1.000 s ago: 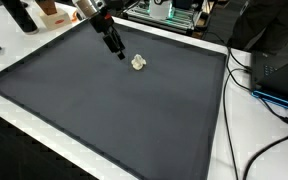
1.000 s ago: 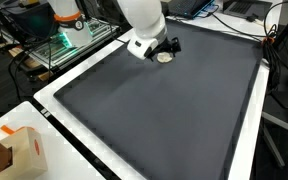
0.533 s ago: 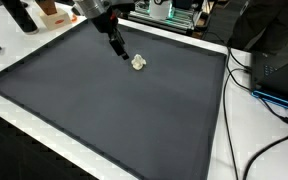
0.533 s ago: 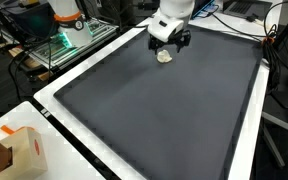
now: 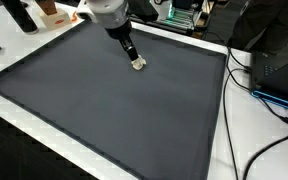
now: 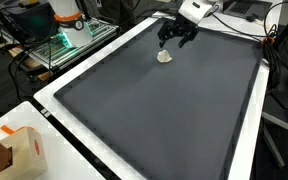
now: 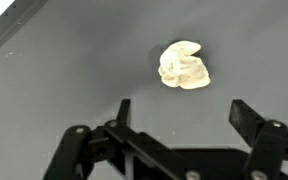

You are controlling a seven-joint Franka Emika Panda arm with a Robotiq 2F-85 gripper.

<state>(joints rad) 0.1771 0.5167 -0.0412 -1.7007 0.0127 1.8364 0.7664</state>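
Note:
A small crumpled cream-white lump [image 7: 185,65] lies on a dark grey mat. It also shows in both exterior views [image 5: 139,64] [image 6: 165,57]. My gripper [image 7: 182,112] is open and empty, with its two black fingers spread wide. It hovers well above and beside the lump without touching it. In an exterior view the gripper [image 5: 131,53] hangs right over the lump near the mat's far edge. In an exterior view the gripper [image 6: 177,33] sits a little beyond the lump.
The dark mat [image 5: 104,110] covers a white table [image 6: 64,125]. Cables [image 5: 269,95] and a laptop lie at one side. A cardboard box [image 6: 14,150] stands at a corner. Equipment racks [image 6: 64,40] stand along the mat's far side.
My arm has moved a little sideways and up near the lump, and the gripper now hangs over it. The lump has not moved.

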